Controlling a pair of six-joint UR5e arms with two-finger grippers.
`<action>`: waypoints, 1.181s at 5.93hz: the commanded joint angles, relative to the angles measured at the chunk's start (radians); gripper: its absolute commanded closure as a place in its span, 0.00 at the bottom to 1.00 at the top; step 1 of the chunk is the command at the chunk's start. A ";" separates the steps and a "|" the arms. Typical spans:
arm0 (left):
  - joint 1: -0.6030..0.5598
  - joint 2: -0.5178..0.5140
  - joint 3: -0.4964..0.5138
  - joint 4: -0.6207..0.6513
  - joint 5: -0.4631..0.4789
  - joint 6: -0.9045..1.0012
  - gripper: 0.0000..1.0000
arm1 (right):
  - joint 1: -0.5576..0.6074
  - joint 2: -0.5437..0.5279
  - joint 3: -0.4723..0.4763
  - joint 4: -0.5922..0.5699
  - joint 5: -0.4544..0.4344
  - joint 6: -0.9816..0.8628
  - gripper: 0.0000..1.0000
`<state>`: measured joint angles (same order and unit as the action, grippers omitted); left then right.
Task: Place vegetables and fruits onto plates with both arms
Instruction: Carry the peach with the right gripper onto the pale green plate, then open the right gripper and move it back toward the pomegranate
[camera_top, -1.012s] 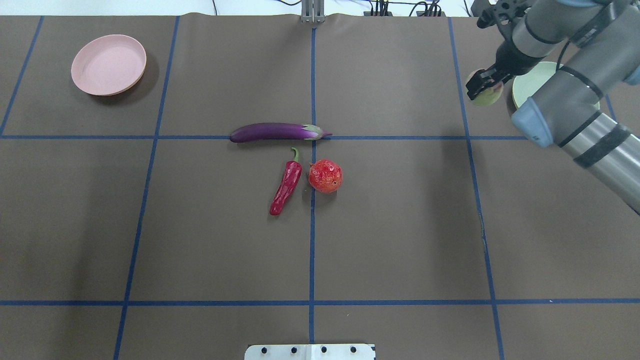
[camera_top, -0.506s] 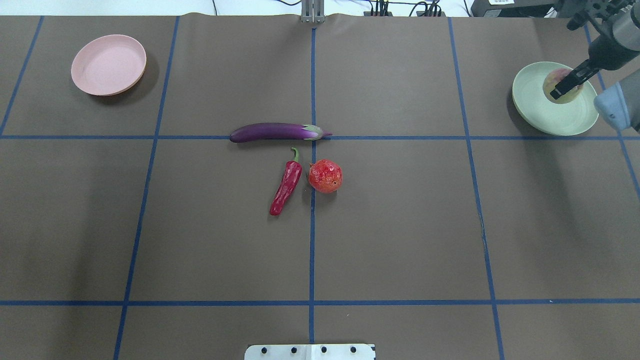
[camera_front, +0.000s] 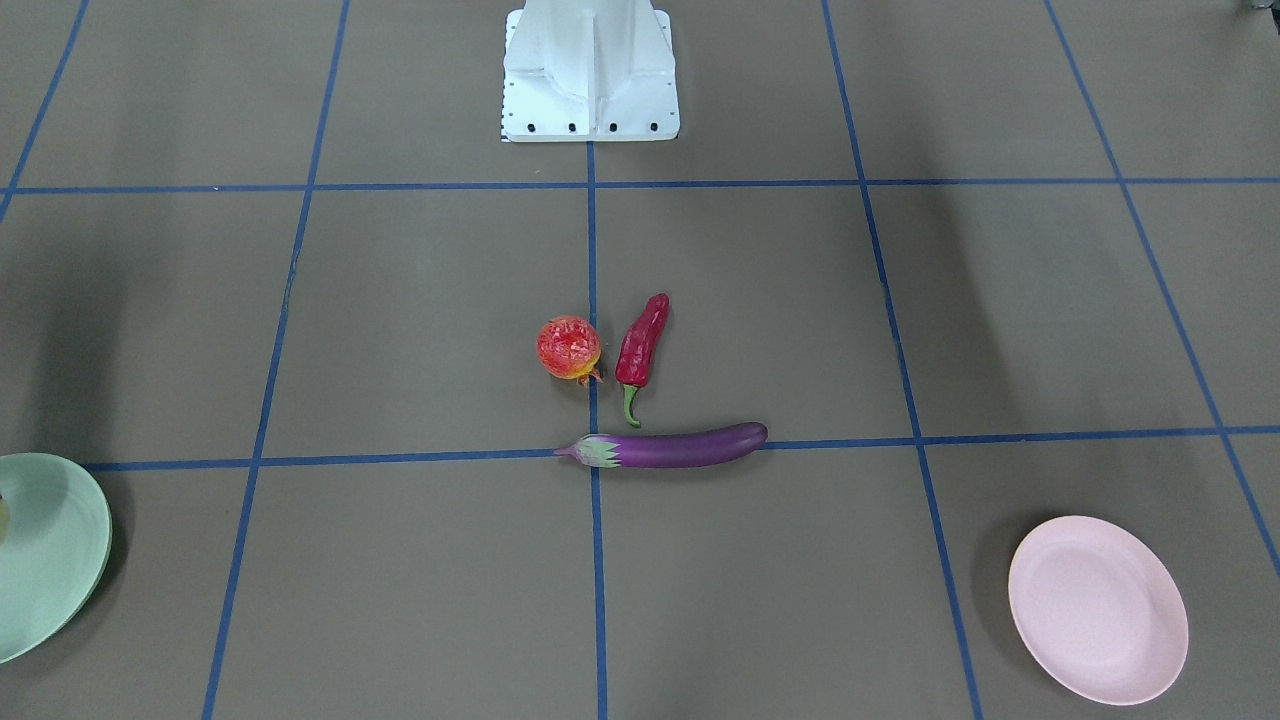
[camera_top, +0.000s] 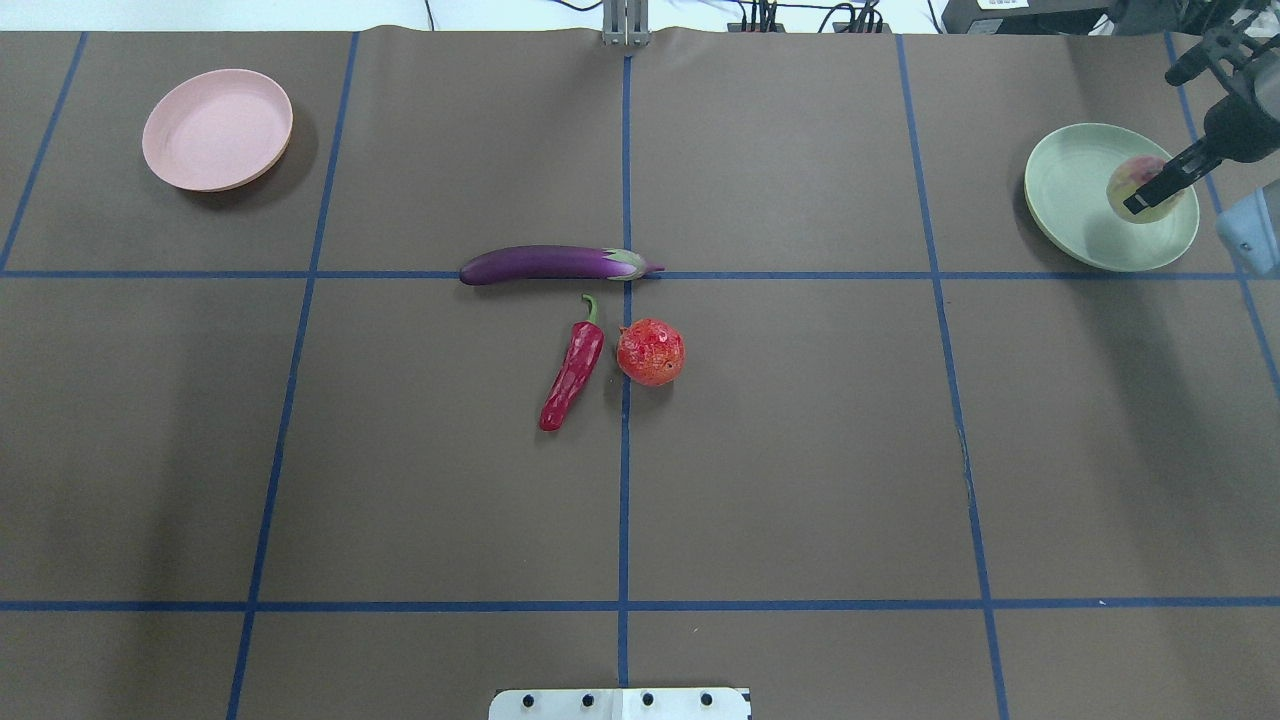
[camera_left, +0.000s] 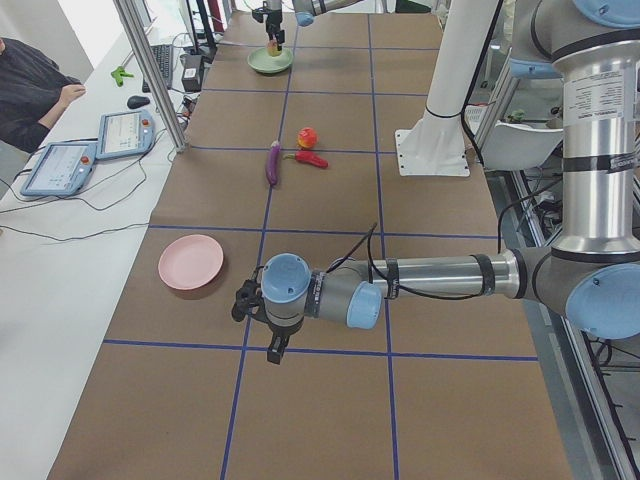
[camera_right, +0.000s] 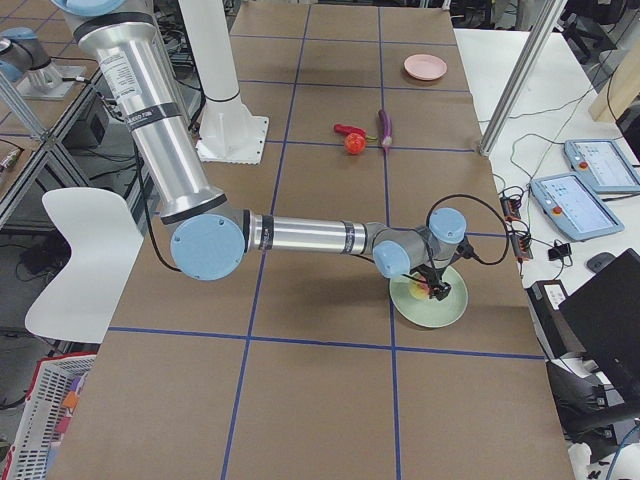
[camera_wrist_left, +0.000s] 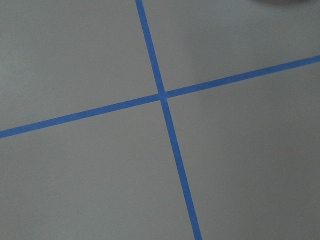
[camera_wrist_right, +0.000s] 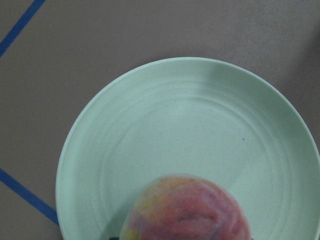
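My right gripper (camera_top: 1147, 193) is opening around the pale pink-yellow peach (camera_top: 1133, 177) over the right part of the mint green plate (camera_top: 1075, 195). The right wrist view shows the peach (camera_wrist_right: 187, 210) close above the plate (camera_wrist_right: 200, 120). The purple eggplant (camera_top: 545, 264), the red chili pepper (camera_top: 573, 370) and the red-orange pomegranate-like fruit (camera_top: 651, 352) lie together at the table's centre. The pink plate (camera_top: 217, 130) stands bare at the far left. My left gripper (camera_left: 274, 350) shows only in the exterior left view, near the pink plate (camera_left: 190, 262); I cannot tell whether it is open.
The white robot base (camera_front: 590, 70) stands at the near middle edge. Blue tape lines (camera_wrist_left: 161, 95) grid the brown table. A metal post (camera_top: 627, 25) and cables are at the far edge. A seated person (camera_left: 30, 85) and tablets are beside the table.
My right arm has carried the peach from left of the mint plate to over it, then a little further right and lower. The other items have not moved.
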<state>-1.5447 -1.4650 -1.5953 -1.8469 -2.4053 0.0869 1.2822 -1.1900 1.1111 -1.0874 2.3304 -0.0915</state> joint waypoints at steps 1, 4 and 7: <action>0.000 0.000 0.000 0.000 0.000 0.001 0.00 | 0.008 0.003 0.079 -0.003 0.001 0.132 0.01; 0.000 0.000 0.000 0.000 0.000 -0.001 0.00 | -0.116 0.099 0.260 -0.008 0.000 0.305 0.00; 0.002 0.000 0.000 0.000 0.000 -0.001 0.00 | -0.385 0.222 0.328 -0.009 -0.194 0.676 0.01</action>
<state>-1.5437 -1.4650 -1.5953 -1.8469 -2.4053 0.0859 0.9924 -1.0166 1.4301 -1.0952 2.2279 0.4625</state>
